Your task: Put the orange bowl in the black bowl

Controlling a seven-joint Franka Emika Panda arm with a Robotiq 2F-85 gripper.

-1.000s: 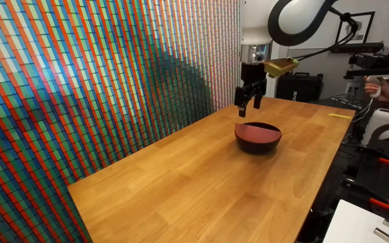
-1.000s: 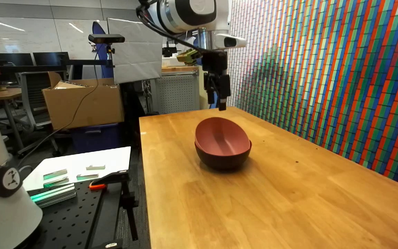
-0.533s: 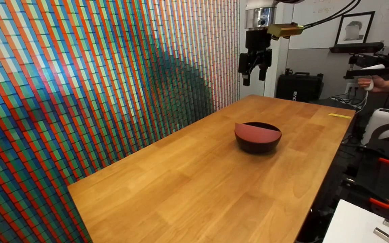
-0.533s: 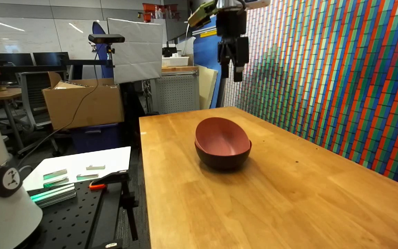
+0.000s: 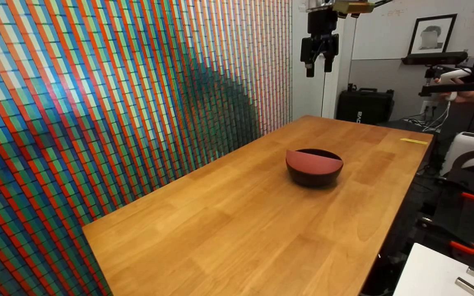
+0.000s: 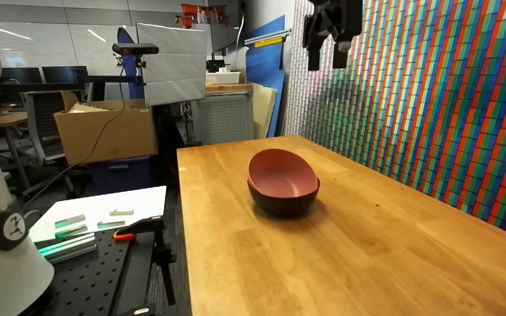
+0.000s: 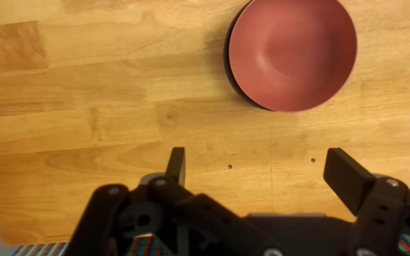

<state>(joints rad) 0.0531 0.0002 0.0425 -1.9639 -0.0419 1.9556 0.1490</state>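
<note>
Saw the gripper [image 5: 319,70] high up, fingers [image 7: 347,177] spread wide apart and pointing straight down. Made out only the lower end of the arm [image 5: 318,5] in an exterior view, cut off by the upper edge. Found below, beside a wall of coloured tiles [image 5: 117,123], the long wooden table [image 5: 228,238], and upright on it the black bowl [image 6: 283,208]. Found the orange bowl [image 6: 281,171] inside that, round and equally wide every way across, but tilted rather than level: mouth turned up and toward the viewer in an exterior view, far rim raised well above the black one, near rim down close to it. Caught its outer face [image 5: 315,162] in an exterior view, standing above the black bowl's near rim. Placed both bowls, by the wrist view, beyond the fingers toward the upper right, well apart from them, with just a dark crescent of black showing. Noticed last a yellow strip [image 5: 413,141] near a table corner and small holes [image 7: 313,160] in the wood.
</note>
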